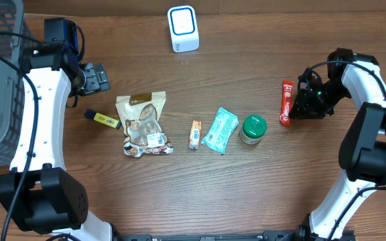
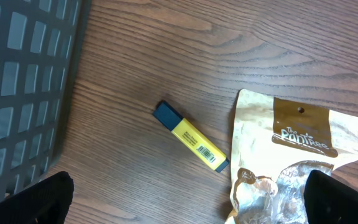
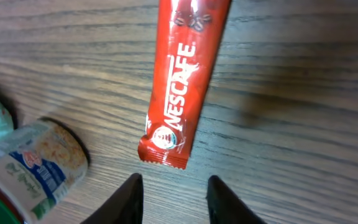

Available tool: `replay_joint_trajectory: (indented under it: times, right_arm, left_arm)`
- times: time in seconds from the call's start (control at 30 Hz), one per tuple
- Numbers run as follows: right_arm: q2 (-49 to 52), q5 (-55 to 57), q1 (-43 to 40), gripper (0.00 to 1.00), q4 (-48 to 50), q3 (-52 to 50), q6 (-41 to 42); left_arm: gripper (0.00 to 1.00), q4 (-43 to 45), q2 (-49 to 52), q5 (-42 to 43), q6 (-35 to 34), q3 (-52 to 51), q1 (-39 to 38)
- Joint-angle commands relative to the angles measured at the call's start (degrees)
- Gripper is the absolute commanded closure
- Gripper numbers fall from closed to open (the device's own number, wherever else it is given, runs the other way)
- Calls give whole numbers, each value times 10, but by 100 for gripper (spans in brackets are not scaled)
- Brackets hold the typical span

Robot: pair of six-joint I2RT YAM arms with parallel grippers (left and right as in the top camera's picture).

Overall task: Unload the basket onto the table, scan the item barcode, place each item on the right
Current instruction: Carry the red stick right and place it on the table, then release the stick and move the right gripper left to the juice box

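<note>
Looking through the right wrist view, I see my right hand (image 3: 174, 199) narrowly parted and empty, with the red Nescafe sachet (image 3: 179, 81) lying flat just ahead of its fingertips. The sachet sits at three o'clock on the tabletop (image 1: 246, 67). My left hand (image 1: 96, 77) gapes wide and empty near the yellow highlighter (image 2: 190, 136) at nine o'clock.

sachet (image 1: 287, 102) right of jar (image 1: 252, 128) | marker (image 1: 102, 118) left of pouch (image 1: 143, 124), perhaps touching | scanner (image 1: 183, 29) behind

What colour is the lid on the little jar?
Green. The jar lid shows best in the overhead view.
</note>
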Motion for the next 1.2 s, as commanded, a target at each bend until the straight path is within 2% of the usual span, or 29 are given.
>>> replay_joint_trajectory:
  times: [0.0, 0.13, 0.2, 0.23, 0.27, 0.3, 0.33, 0.4, 0.57, 0.83, 0.93, 1.0, 1.03, 1.07, 1.1, 1.17]
  right_arm:
    - [-2, 3, -1, 62, 6, -4, 6]
    - [-2, 0, 4, 61, 17, -4, 34]
    - [-2, -2, 11, 51, 18, -4, 34]
    - [-2, -24, 16, 38, 20, -4, 34]
    - [-2, -34, 17, 35, 20, -4, 34]
    - [-2, -56, 19, 23, 19, -4, 34]
    - [-2, -87, 22, 0, 17, -4, 34]
    - [-2, -109, 24, 0, 13, -3, 49]
    - [-29, -106, 23, 0, 43, 19, 179]
    - [-205, -2, 87, 0, 64, 28, 287]
    - [-236, -28, 116, 0, 78, 28, 291]
    - [-242, -93, 137, 0, 79, 28, 317]
    - [-241, -118, 145, 2, 79, 27, 316]
    - [-237, -131, 157, 23, 78, 27, 317]
    - [-234, -130, 168, 61, 76, 27, 317]
    - [-227, -129, 197, 96, 78, 23, 317]
  left_arm:
    - [0, -1, -8, -5, 5, 0, -4]
    - [0, -1, -8, -5, 5, 0, -4]
    - [0, -1, -8, -5, 5, 0, -4]
    - [0, -1, -8, -5, 5, 0, -4]
    - [0, -1, -8, -5, 5, 0, -4]
    - [0, -1, -8, -5, 5, 0, -4]
    - [0, -1, -8, -5, 5, 0, -4]
    - [0, -1, -8, -5, 5, 0, -4]
    - [0, -1, -8, -5, 5, 0, -4]
    - [0, -1, -8, -5, 5, 0, -4]
    - [0, -1, -8, -5, 5, 0, -4]
    - [0, -1, -8, -5, 5, 0, -4]
    - [0, -1, -8, -5, 5, 0, -4]
    - [0, -1, -8, -5, 5, 0, -4]
    - [0, -1, -8, -5, 5, 0, -4]
    - [0, -1, -8, -5, 5, 0, -4]
